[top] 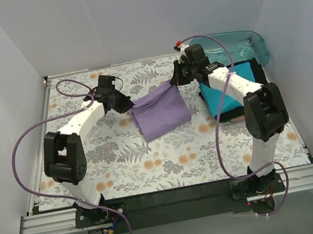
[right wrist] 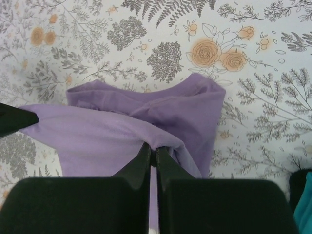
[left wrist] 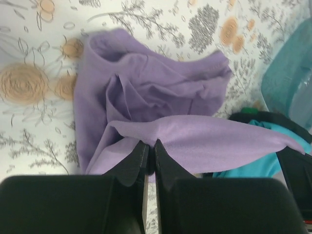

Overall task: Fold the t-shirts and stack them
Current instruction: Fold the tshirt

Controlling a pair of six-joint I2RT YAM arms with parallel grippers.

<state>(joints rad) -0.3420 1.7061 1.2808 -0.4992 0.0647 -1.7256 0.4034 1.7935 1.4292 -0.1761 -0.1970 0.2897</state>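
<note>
We noted the left pincer (left wrist: 151,146) and right pincer (right wrist: 152,148) each clenched on opposite edges of the lavender t-shirt (top: 162,115), holding one layer taut above the rest lying mid-surface (top: 152,160), apparently to carry a fold across, near the folded teal t-shirt (top: 244,72).

Three t-shirts (top: 159,113), one tub (top: 252,42)

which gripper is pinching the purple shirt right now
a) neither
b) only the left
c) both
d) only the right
c: the left gripper and the right gripper are each closed on a raised fold of the purple shirt, as each wrist view shows.
</note>
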